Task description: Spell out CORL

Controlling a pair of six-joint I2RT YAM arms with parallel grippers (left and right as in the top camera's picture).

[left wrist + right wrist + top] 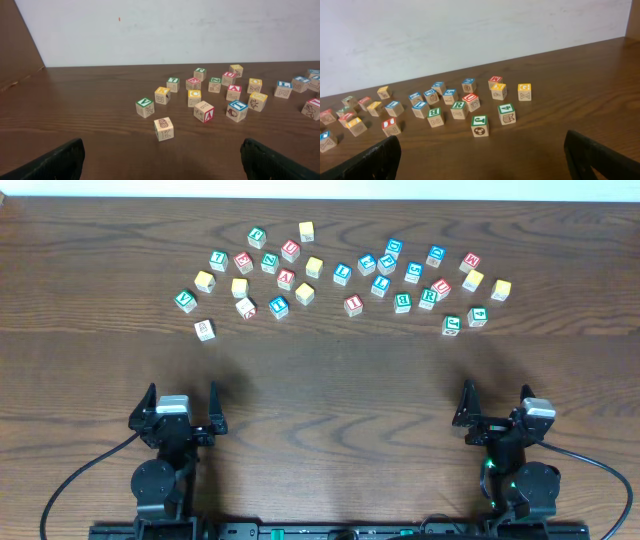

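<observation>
A dark wooden worktop (pixel 320 380) runs up to a white wall, and small alphabet cubes lie scattered in a loose band across its far half. The near half is bare wood.

The R cube (pixel 427 297), white-faced with a green letter, sits toward the right of the band, just beside a red-lettered cube (pixel 441 288) and close to a green B cube (pixel 402 303). The L cube (pixel 342 274), white-faced with a blue letter, lies near the middle of the band, with a red-lettered one (pixel 353 304) a little nearer the arms. Yellow-topped cubes (pixel 314 267) are dotted through the scatter: one at the far edge, several on the left half and two at the right end. From overhead their letters are too faint to read, so I cannot tell which carry C and O. No cubes are lined up; each stands apart from its neighbours or just beside them.

The left gripper (pixel 183 390) sits at the near left edge, its jaws spread wide and holding nothing; the closest cube to it is a pale one (pixel 204 330) at the near left of the scatter. The right gripper (pixel 497 390) sits at the near right edge, likewise wide and empty. Both are well apart from the cubes, and in each wrist view the dark fingertips (pixel 50 162) frame the bottom corners with only bare wood between them.
</observation>
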